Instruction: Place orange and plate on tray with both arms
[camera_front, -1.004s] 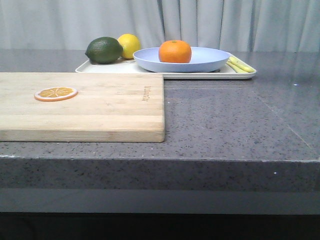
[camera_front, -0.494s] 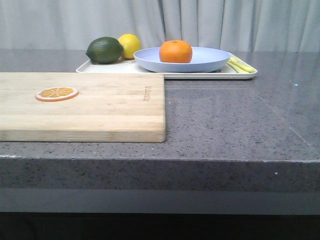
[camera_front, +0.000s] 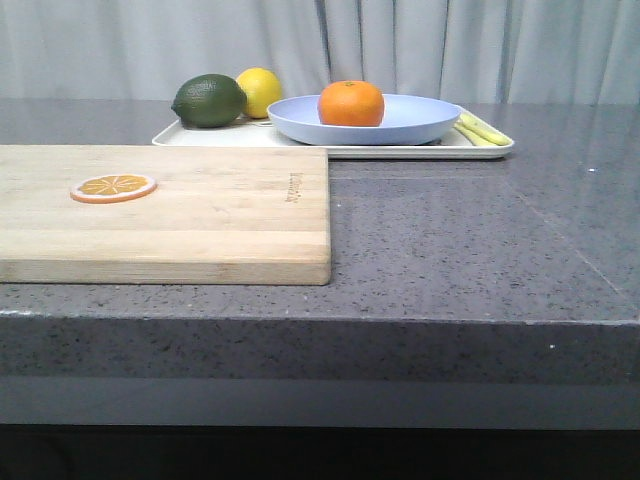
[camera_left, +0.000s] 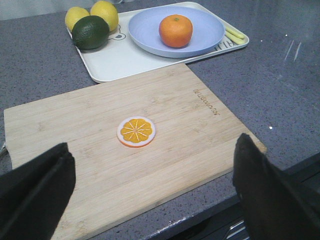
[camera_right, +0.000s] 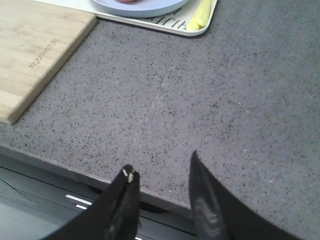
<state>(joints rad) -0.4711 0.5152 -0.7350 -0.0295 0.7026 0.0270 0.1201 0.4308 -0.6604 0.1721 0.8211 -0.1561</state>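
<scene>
The orange (camera_front: 351, 103) sits in the pale lavender-blue plate (camera_front: 420, 125), and the plate rests on the cream-white tray (camera_front: 215, 137) at the back of the counter. All three also show in the left wrist view: the orange (camera_left: 175, 30), the plate (camera_left: 207, 30) and the tray (camera_left: 117, 62). My left gripper (camera_left: 154, 142) is open and empty, above the near edge of the wooden cutting board (camera_left: 100, 165), far from the tray. My right gripper (camera_right: 161, 164) is open and empty over the counter's front edge. Neither gripper shows in the front view.
A dark green lime (camera_front: 209, 100) and a yellow lemon (camera_front: 260, 90) lie on the tray's left part, and pale yellow strips (camera_front: 482, 129) on its right end. A flat orange slice (camera_front: 113, 187) lies on the cutting board (camera_front: 200, 220). The counter is grey speckled stone (camera_front: 450, 240).
</scene>
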